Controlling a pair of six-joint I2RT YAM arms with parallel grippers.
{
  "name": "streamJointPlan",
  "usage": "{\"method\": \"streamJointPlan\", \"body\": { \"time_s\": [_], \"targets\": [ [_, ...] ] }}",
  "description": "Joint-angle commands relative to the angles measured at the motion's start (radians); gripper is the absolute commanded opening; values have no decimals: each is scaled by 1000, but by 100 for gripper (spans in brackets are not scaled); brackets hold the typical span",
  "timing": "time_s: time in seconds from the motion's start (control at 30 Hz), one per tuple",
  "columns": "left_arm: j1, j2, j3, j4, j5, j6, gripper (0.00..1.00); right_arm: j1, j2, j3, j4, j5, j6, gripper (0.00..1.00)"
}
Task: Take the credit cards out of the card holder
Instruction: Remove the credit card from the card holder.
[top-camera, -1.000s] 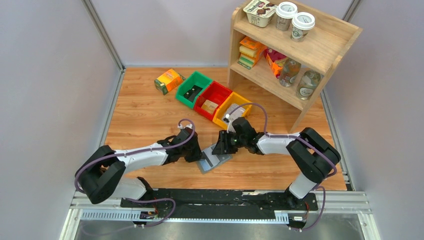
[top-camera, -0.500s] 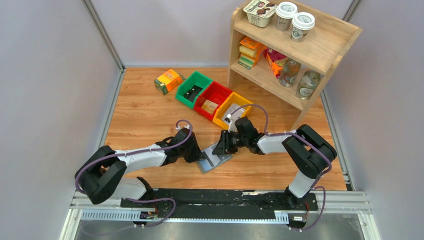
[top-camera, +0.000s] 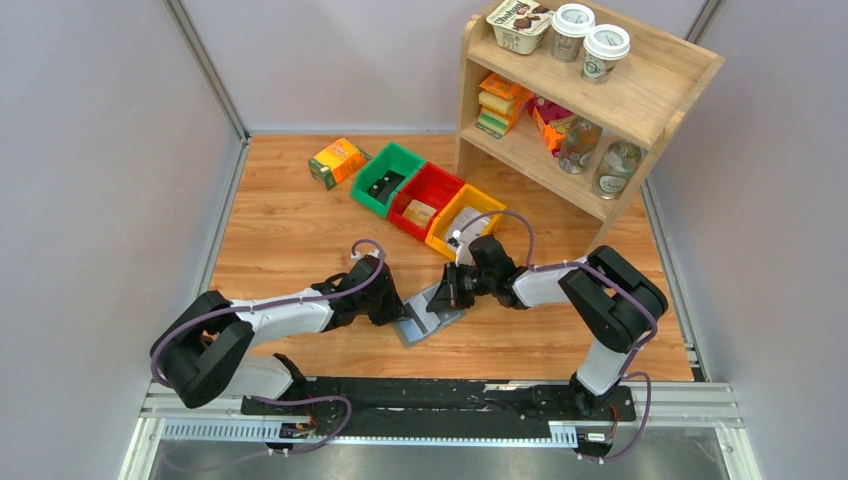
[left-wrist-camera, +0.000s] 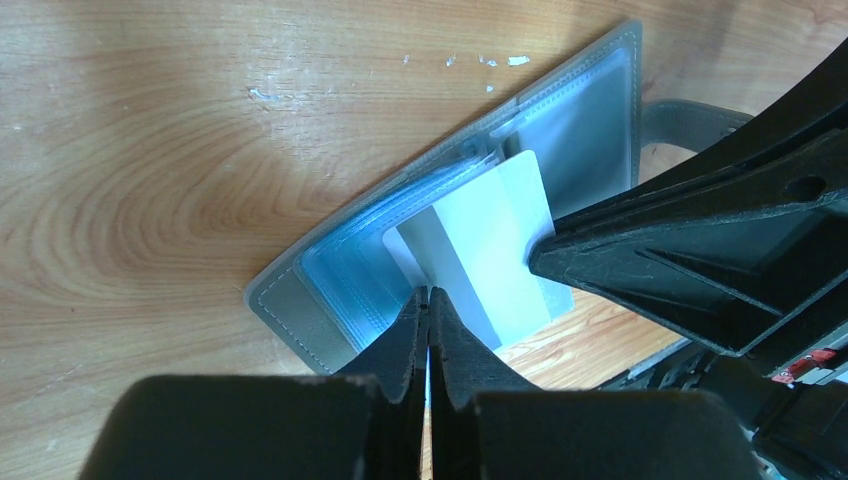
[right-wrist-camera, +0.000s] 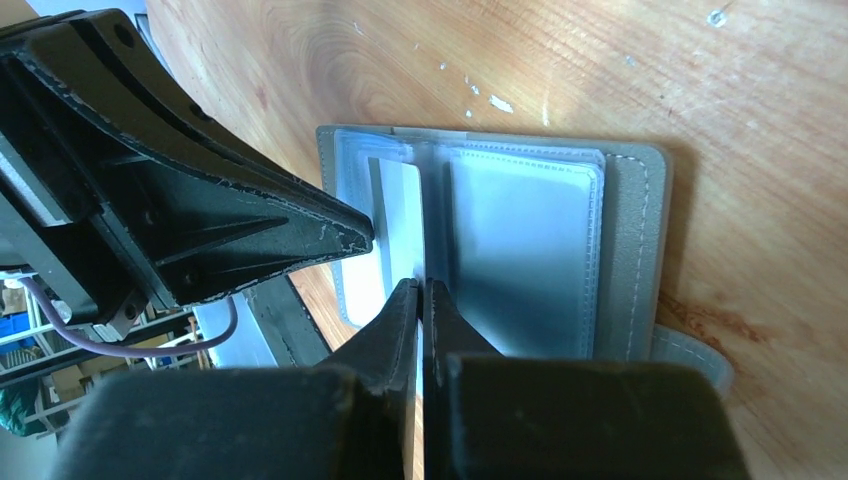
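The grey card holder (top-camera: 425, 328) lies open on the wooden table, blue-grey inside with clear pockets (left-wrist-camera: 585, 130). A pale credit card with a grey stripe (left-wrist-camera: 500, 250) stands up out of its middle and also shows in the right wrist view (right-wrist-camera: 400, 215). My left gripper (left-wrist-camera: 428, 292) is shut at the card's striped edge. My right gripper (right-wrist-camera: 422, 285) is shut at the card's opposite edge, by the holder's fold. The two grippers (top-camera: 403, 306) (top-camera: 443, 297) are close together over the holder. No black card is in view.
Green (top-camera: 388, 178), red (top-camera: 428, 198) and yellow (top-camera: 465, 218) bins stand in a row behind the holder. An orange-green carton (top-camera: 338, 162) lies at the back left. A wooden shelf (top-camera: 590, 100) with cups and bottles stands at the back right.
My right gripper has closed and turned slightly. The left arm and the holder have hardly moved.
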Motion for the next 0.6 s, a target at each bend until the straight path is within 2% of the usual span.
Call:
{"method": "streamJointPlan", "body": {
  "time_s": [0.0, 0.37, 0.57],
  "targets": [
    [7, 33, -21, -21, 8, 12, 0, -17, -10, 0, 43, -18, -12, 0],
    [11, 25, -30, -16, 12, 9, 0, -81, -62, -37, 20, -33, -43, 0],
    [11, -5, -33, -24, 6, 15, 0, -94, -166, -23, -116, 16, -124, 0]
  ]
}}
